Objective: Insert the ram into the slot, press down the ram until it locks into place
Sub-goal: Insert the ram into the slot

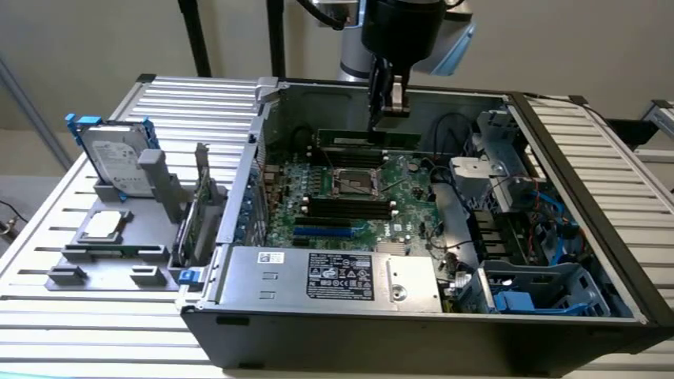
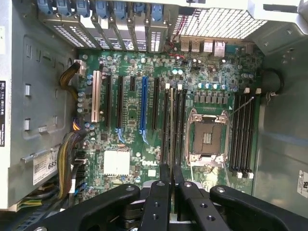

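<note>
Ram (image 1: 358,139) (image 2: 172,125) held upright above the slots just beside the processor socket (image 1: 356,181). Gripper (image 1: 387,118) at its upper edge, fingers drawn nearly together, holding it. Empty slots (image 1: 342,209) across the socket. Case wall (image 1: 348,106) close behind; open room overhead.

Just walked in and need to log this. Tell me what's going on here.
A robot arm's gripper reaches into the open computer case, right at the top edge of the ram. The ram is held on edge above the motherboard, over the slots beside the CPU socket. It has not locked into place yet.
</note>
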Available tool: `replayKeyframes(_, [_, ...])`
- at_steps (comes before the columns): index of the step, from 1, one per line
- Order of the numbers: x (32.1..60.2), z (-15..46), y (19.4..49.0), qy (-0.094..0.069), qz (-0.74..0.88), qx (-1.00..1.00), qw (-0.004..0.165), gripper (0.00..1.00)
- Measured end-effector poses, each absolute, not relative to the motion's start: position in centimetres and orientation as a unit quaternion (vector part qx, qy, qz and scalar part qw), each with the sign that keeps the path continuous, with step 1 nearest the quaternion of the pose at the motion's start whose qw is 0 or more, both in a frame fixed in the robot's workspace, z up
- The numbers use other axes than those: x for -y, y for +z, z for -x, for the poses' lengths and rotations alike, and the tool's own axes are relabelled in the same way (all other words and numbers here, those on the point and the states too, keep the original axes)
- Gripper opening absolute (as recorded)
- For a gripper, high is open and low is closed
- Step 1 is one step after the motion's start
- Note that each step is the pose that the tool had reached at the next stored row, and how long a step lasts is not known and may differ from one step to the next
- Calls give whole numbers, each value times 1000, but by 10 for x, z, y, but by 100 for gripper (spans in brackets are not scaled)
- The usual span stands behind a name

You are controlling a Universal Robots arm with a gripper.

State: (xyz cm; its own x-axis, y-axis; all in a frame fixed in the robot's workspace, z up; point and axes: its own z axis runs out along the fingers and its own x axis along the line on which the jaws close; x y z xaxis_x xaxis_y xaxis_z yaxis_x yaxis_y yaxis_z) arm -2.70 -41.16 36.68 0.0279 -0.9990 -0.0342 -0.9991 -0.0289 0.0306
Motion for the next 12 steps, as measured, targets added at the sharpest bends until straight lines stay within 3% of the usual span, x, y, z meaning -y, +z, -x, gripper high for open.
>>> replayKeyframes(12, [412,31,345,23,715,-698,1,13])
